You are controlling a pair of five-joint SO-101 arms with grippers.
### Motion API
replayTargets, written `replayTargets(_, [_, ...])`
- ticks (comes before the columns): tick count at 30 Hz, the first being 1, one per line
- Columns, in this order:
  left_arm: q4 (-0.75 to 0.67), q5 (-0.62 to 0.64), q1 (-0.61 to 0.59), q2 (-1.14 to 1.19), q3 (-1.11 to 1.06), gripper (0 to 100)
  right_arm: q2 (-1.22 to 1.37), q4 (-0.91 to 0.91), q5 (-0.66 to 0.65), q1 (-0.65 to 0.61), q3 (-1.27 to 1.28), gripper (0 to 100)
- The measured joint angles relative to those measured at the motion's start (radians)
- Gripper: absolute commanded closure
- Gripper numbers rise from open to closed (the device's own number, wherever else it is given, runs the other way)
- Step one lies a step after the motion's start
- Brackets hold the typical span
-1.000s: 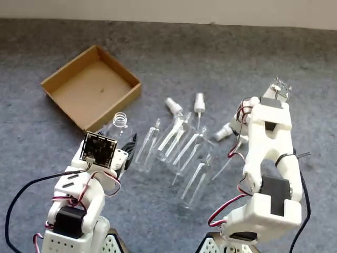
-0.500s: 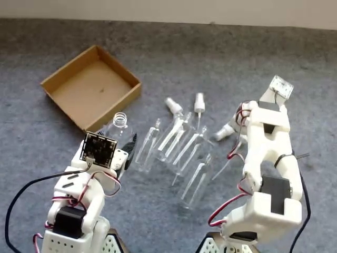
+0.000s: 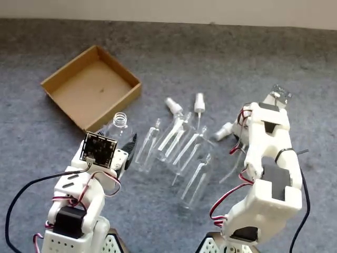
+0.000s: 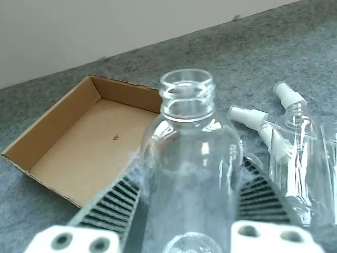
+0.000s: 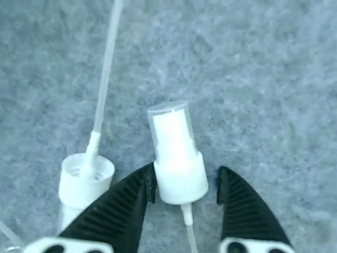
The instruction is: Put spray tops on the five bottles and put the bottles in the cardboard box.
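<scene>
My left gripper (image 4: 184,211) is shut on a clear bottle (image 4: 188,158), held upright with its open neck bare; in the high view this bottle (image 3: 119,124) stands just in front of the cardboard box (image 3: 58,79). My right gripper (image 5: 185,184) is open, low over the carpet, with a white spray top (image 5: 176,158) between its fingers. One finger touches the cap and the other stands a little apart. A second spray top (image 5: 84,182) with a long tube lies right beside it. Several clear bottles (image 3: 176,139) lie side by side between the arms.
Two more white spray tops (image 3: 172,105) (image 3: 199,103) lie on the grey carpet beyond the loose bottles. The box (image 4: 79,142) holds nothing and sits at the far left. Open carpet lies behind the box and to the far right.
The right arm has dipped and turned its wrist, bringing its gripper down around the spray top. The left arm and its bottle have not moved.
</scene>
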State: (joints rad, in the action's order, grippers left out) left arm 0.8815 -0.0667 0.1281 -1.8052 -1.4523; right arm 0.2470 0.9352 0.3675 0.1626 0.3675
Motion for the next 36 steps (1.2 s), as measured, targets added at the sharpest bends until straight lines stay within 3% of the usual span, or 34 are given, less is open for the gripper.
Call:
replayTargets(9, [-0.006, 0.000, 0.000, 0.002, -0.031, 92, -0.060, 0.060, -0.198, 0.006, 0.000, 93.3])
replayTargets(16, [-0.078, 0.000, 0.002, 0.002, -0.031, 92, -0.327, 0.146, -0.313, -0.037, 0.003, 93.3])
replayTargets(24, [-0.078, 0.003, 0.253, 0.002, -0.035, 92, -0.706, 0.222, -0.396, -0.135, 0.003, 93.3])
replayTargets(36, [-0.084, 0.003, 0.477, 0.002, -0.097, 92, -1.111, 0.235, -0.396, -0.276, 0.003, 93.3])
